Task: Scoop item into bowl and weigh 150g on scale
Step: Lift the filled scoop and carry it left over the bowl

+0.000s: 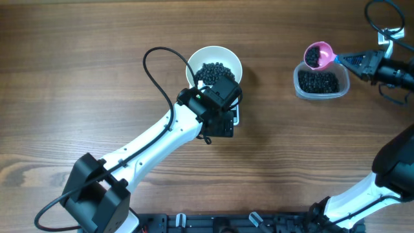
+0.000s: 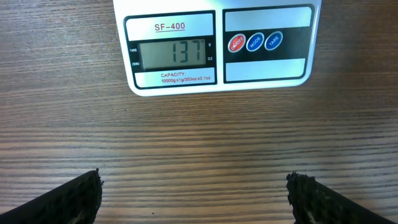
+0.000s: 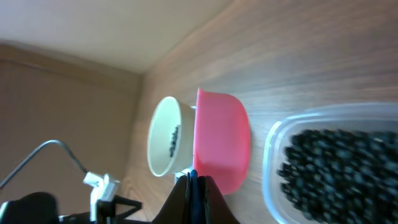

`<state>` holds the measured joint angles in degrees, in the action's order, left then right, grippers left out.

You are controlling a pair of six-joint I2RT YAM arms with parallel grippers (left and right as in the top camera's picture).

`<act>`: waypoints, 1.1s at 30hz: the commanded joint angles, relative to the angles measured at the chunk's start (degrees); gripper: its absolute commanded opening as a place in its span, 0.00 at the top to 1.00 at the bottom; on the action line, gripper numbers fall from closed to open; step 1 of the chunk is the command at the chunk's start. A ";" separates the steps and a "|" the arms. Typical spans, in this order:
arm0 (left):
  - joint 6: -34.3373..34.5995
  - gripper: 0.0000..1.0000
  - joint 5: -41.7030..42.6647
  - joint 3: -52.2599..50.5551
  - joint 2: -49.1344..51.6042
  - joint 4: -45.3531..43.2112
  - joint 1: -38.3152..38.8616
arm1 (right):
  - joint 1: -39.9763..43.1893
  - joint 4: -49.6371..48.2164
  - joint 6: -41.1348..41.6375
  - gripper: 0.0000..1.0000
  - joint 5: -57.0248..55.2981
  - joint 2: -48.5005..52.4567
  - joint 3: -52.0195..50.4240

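Robot lab workbench, wood-grain table (image 1: 77, 77), white robot arm (image 1: 149, 142), loose black cable (image 1: 144, 65), black mounting rail (image 1: 226, 224) at edge

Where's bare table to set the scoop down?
Free: wood between the bowl and the tub; the stretch left of the bowl, beyond the left arm. Crowded: in front of the scale under the left gripper, and around the tub.

Overhead: bright, even; faint soft shadows on worktop (image 1: 77, 65).
Left wrist: sharp; scale (image 2: 267, 68) display legible, wood grain crisp.
Right wrist: soft focus; beans (image 3: 336, 165) blurred, scoop (image 3: 221, 140) edges smeared.
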<state>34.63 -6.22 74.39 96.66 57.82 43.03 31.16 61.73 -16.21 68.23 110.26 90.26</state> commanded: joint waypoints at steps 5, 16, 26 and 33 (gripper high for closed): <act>0.57 0.00 -1.16 -0.35 0.44 0.02 0.33 | -6.86 -0.98 -1.62 0.96 5.14 -1.29 1.14; 0.57 0.00 -1.16 -0.35 0.44 0.02 0.33 | -26.77 -10.51 -1.62 0.96 4.50 -1.29 1.14; 0.57 0.00 -1.16 -0.35 0.44 0.02 0.33 | -38.99 -17.53 -1.46 0.96 -14.14 -1.29 1.14; 0.57 0.00 -1.16 -0.35 0.44 0.04 0.33 | -40.22 -20.96 4.66 0.96 -21.05 -2.27 1.20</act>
<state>34.63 -6.22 74.39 96.66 57.82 43.03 -8.71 41.06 -6.46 48.07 110.26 90.26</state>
